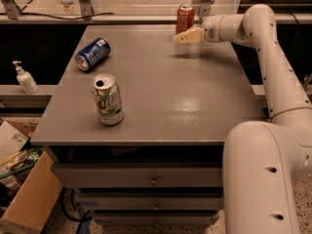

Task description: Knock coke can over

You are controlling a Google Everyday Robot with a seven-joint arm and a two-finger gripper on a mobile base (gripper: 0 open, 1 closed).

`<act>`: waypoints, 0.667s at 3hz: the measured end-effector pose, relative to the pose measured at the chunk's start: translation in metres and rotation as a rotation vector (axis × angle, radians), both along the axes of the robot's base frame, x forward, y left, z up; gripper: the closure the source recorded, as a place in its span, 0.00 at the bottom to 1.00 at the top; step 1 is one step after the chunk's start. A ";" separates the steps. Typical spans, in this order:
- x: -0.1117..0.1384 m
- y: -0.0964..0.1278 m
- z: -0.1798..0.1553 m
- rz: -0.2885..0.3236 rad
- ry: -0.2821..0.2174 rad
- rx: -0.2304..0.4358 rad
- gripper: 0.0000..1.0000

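Observation:
The coke can [185, 18] is red-orange with a silver top and stands upright near the table's far edge, right of centre. My gripper [182, 37] reaches in from the right at the end of the white arm [253, 23]. Its pale tip sits just in front of and below the can, very close to its base. I cannot tell whether it touches the can.
A dark blue can [92, 54] lies on its side at the far left of the grey table [161, 96]. A white-and-green 7UP can [107, 99] stands upright near the front left. A soap dispenser [24, 78] stands on a ledge to the left. A cardboard box [27, 199] sits on the floor.

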State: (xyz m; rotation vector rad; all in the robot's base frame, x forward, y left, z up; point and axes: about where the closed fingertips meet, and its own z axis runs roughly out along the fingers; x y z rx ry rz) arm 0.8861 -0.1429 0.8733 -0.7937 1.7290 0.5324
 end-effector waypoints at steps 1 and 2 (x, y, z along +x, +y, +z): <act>-0.002 0.002 0.002 0.017 -0.010 -0.013 0.00; -0.008 -0.006 0.012 0.028 -0.033 -0.048 0.00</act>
